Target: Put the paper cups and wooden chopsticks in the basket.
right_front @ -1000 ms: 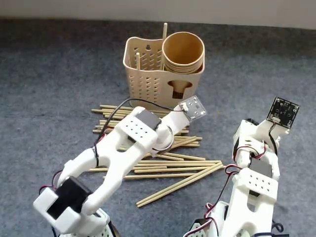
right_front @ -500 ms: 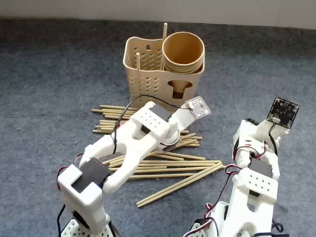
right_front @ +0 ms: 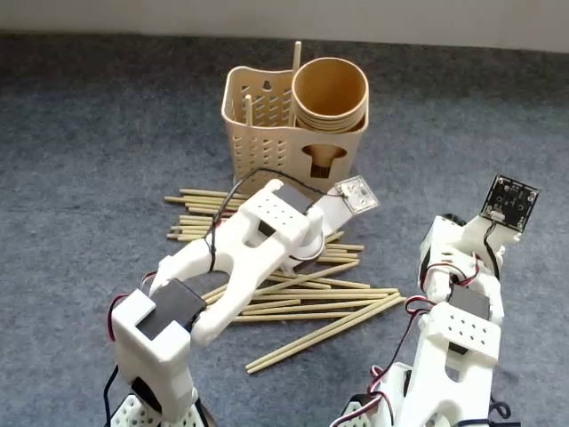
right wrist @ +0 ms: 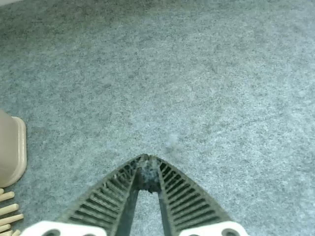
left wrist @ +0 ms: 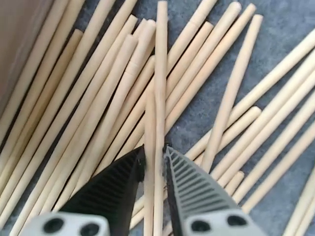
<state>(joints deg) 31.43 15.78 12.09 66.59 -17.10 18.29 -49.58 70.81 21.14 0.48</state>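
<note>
A beige perforated basket [right_front: 267, 151] stands at the back, with stacked paper cups [right_front: 330, 89] and a few upright chopsticks inside. Many wooden chopsticks [right_front: 311, 302] lie scattered on the carpet in front of it. My left arm [right_front: 267, 231] bends down over this pile. In the left wrist view the left gripper [left wrist: 153, 150] is shut on two chopsticks side by side, which run straight out from the jaws over the others. My right arm [right_front: 462, 267] stands to the right of the pile. The right gripper [right wrist: 147, 162] is shut and holds nothing above bare carpet.
Grey carpet [right_front: 107, 133] covers the whole table. A corner of the basket [right wrist: 10, 147] appears in the right wrist view, and its wall [left wrist: 19, 29] lies close beside the left gripper. There is open carpet to the left and right of the basket.
My left arm has folded and swung rightward, its wrist dropping lower onto the chopstick pile; a few chopsticks near it have shifted. The right arm has kept still.
</note>
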